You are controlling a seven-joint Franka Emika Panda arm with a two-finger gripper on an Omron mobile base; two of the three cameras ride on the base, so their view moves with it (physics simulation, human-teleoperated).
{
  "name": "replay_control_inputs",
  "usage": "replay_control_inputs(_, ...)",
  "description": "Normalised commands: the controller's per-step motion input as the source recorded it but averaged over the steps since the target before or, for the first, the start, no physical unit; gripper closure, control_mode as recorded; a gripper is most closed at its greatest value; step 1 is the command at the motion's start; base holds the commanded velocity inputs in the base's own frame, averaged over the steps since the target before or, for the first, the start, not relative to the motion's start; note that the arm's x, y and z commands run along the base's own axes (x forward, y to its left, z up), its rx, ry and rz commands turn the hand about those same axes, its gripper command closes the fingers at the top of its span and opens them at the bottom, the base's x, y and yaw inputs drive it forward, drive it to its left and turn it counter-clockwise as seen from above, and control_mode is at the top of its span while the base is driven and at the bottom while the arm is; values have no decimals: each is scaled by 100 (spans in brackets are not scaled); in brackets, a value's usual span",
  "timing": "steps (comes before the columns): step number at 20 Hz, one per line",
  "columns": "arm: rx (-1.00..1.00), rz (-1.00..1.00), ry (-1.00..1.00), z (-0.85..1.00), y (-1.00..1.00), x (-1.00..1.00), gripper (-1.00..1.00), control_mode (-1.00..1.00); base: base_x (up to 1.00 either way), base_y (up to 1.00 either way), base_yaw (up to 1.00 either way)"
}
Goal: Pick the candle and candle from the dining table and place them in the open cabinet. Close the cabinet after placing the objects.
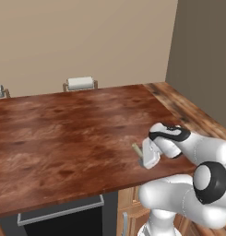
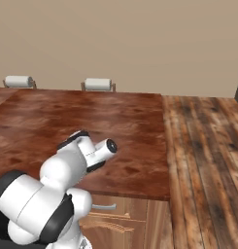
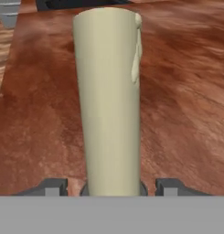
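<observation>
Hand view, left to right: dark fingertip (image 3: 51, 187) low at the left, beige candle (image 3: 111, 100) rising up the middle over the glossy reddish-brown tabletop (image 3: 186, 105), second fingertip low at the right. Gripper (image 3: 111, 188) spread to either side of the candle's foot, not seen touching it; grip cannot be told. Left base view: two pale chair backs (image 1: 80, 83) beyond the far edge, candle (image 1: 137, 149) just left of the gripper (image 1: 145, 159), near the front right edge. Right base view: plank floor (image 2: 203, 146) at the right.
</observation>
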Motion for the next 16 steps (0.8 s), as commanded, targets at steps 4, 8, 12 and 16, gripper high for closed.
replay_control_inputs(4,0,0,3,-9,8,-8,100,-100,0,0,0)
replay_control_inputs(8,1,0,-1,4,-1,-4,100,-100,0,0,0)
replay_control_inputs(12,6,0,-17,76,-13,-29,100,-100,0,0,0)
replay_control_inputs(16,10,-3,-16,100,-7,-40,100,-100,0,0,0)
